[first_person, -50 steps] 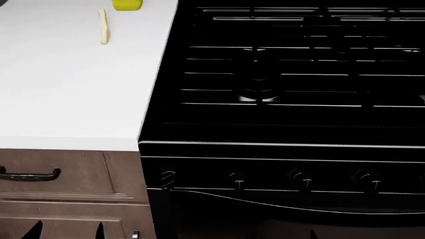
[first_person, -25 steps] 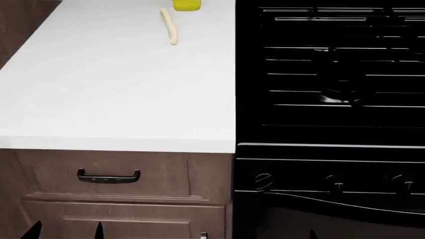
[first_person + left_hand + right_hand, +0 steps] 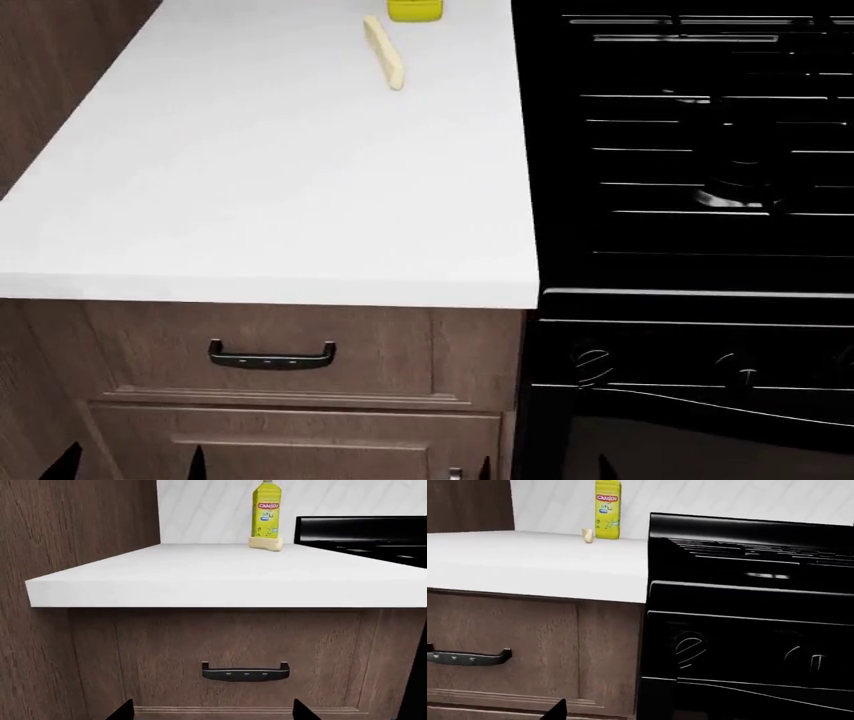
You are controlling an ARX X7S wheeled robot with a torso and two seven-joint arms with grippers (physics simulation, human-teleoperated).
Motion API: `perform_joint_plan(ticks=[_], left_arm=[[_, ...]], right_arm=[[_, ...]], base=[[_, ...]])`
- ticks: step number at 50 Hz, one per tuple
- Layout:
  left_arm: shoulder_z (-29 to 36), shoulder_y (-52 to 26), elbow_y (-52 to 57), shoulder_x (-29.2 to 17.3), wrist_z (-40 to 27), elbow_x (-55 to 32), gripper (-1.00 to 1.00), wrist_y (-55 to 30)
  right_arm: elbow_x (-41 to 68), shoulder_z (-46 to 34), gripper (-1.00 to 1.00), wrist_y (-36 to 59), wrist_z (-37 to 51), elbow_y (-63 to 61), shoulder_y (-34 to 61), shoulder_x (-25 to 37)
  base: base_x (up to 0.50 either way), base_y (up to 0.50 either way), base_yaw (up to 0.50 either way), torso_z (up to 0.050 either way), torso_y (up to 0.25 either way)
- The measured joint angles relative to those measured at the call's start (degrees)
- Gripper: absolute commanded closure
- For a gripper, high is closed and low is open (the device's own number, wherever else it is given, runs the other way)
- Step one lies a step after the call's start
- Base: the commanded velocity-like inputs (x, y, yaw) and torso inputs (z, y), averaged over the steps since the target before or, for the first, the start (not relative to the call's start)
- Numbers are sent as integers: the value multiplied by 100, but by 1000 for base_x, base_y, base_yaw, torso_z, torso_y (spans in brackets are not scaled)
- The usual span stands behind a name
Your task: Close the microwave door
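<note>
A: Head view: white counter [image 3: 267, 180] fills the left, black stove [image 3: 694, 200] on the right, wooden drawer with a dark handle [image 3: 271, 355] under the counter edge. Microwave?

B: Not in any of the three views. Can't place it against the jaws at all.

A: Jaws then?

B: Left gripper [image 3: 131, 464]: only two dark finger tips poke up at the 7 o'clock edge of the head view, apart from each other with a gap between. The left wrist view shows the same two tips [image 3: 127, 711] at the frame edge, spread wide, nothing between them. Spread, holding nothing.

A: Right?

B: Right gripper [image 3: 541, 468]: two dark tips at 6 o'clock in the head view, one in front of the cabinet, one in front of the stove, also set apart. The right wrist view catches only one tip [image 3: 554, 710]. I'd call it spread, empty.

A: Counter contents?

B: Yellow bottle [image 3: 267, 512] at 12 o'clock, upright against the back wall near the stove, red label. Pale banana-like piece [image 3: 384, 52] lying on the counter just in front of it, apart in the head view.

A: Stove details?

B: Knobs [image 3: 688, 647] along the front panel, grates on top.
</note>
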Motion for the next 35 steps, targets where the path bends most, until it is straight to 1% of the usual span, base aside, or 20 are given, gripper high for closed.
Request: perform_joint_plan(ticks=[6,12,16,21,23,27,31,35], left_arm=[[31,27,134,-53,-75,123,-100,96],[-14,229,767,-235,-256,492,-100,283],[-113,429,1577,-409,-354,888,-100,201],[-357,716,3039,-606,-303,1527,-100,-292],[-481,712,3533,-503,-62,1808,-100,-450],[-745,424,4273,-26,781,2417,-100,-615],[-1011,-95,4768,297,1515,2946,-100,-754],[-1273,-469,5101,513,2004,3261,-100,-808]], right_arm=[[-165,-183,-100,-86,-48,-98,10,81],[-486,-316,-100,-317,37,-389,-39,186],[-819,-415,-100,-380,105,-811,-84,261],[-1329,-509,-100,-242,118,-1664,-119,354],[-1540,-552,-100,-107,65,-2070,-92,377],[-1961,-683,-100,283,-190,-2904,165,361],[-2325,-807,-100,720,-498,-3605,545,285],[-2583,-898,-100,1069,-726,-4115,853,199]], base=[[0,0,0,0,0],[0,0,0,0,0],[0,0,0,0,0],[0,0,0,0,0],[0,0,0,0,0],[0,0,0,0,0],[0,0,0,0,0],[0,0,0,0,0]])
